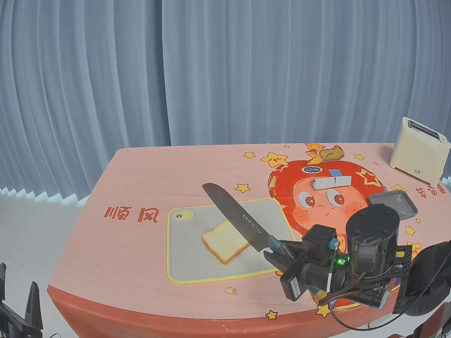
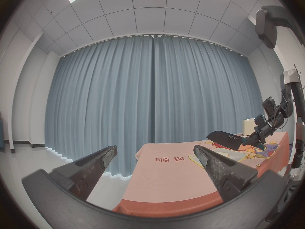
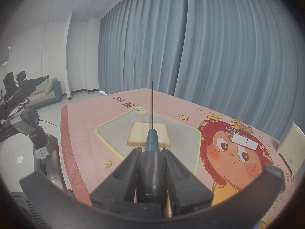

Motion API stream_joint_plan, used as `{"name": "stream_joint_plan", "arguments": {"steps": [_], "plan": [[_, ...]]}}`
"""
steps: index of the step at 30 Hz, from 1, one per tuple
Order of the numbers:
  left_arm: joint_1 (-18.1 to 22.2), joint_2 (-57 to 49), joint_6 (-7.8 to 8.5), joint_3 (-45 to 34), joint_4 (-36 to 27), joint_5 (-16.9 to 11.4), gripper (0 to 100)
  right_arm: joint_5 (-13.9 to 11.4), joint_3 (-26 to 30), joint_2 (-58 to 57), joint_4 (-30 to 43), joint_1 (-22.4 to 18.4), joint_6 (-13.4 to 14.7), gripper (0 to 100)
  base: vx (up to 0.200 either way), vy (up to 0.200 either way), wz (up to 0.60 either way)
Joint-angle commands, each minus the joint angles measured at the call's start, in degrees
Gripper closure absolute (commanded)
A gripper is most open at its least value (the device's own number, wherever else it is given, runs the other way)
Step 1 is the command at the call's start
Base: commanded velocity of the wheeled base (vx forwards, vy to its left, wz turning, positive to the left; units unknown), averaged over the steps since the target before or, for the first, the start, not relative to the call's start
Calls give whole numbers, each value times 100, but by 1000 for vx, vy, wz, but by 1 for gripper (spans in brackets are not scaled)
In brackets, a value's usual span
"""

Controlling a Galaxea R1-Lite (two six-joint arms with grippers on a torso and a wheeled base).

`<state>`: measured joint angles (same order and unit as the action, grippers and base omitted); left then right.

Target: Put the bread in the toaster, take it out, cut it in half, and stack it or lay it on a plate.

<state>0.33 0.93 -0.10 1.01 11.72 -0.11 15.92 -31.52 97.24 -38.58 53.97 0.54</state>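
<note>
The table (image 1: 141, 174) was pink-topped with a cartoon print. Directly on it lay a grey cutting board (image 1: 197, 254) near the front edge, a dark tray (image 1: 393, 203) towards the right, a cream toaster (image 1: 419, 152) at the far right corner — and one crumb (image 1: 230, 290) just before the board.

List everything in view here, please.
bread slice: one, pale with tan crust, flat on the cutting board
cutting board: one, grey with yellow rim, table's middle
knife: one, dark blade, teal handle, held over the bread
toaster: one, cream, far right corner
tray: one, dark grey, right side
crumb: one, tan, near the front edge
table: one, pink cartoon cloth
curtain: one, blue-grey, behind
right gripper: black, shut on the knife handle
left gripper: black, open, left of the table
</note>
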Motion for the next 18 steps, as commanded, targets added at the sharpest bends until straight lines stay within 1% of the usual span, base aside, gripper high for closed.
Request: {"name": "stream_joint_plan", "arguments": {"steps": [1,6,7,9,10,11,18], "plan": [[2,-31,-25,-101,-11,46,0,-1,6,-4,0,0,-1,100,0,0,0],[2,-31,-140,-101,-38,37,0,-1,6,-21,9,-35,-10,100,0,0,0],[2,-31,-140,-101,-47,37,0,-1,6,-21,9,-35,-10,100,0,0,0],[2,-31,-69,-101,-90,37,0,-1,15,-13,9,-27,-10,100,0,0,0],[2,-31,-61,-101,-108,37,0,-1,15,-4,9,-18,-1,100,0,0,0],[2,-31,-69,-101,-117,37,100,-1,15,-4,9,-9,-1,100,0,0,0],[2,-31,-43,-101,-134,11,100,-1,15,-39,9,-35,-10,100,0,0,0]]}}
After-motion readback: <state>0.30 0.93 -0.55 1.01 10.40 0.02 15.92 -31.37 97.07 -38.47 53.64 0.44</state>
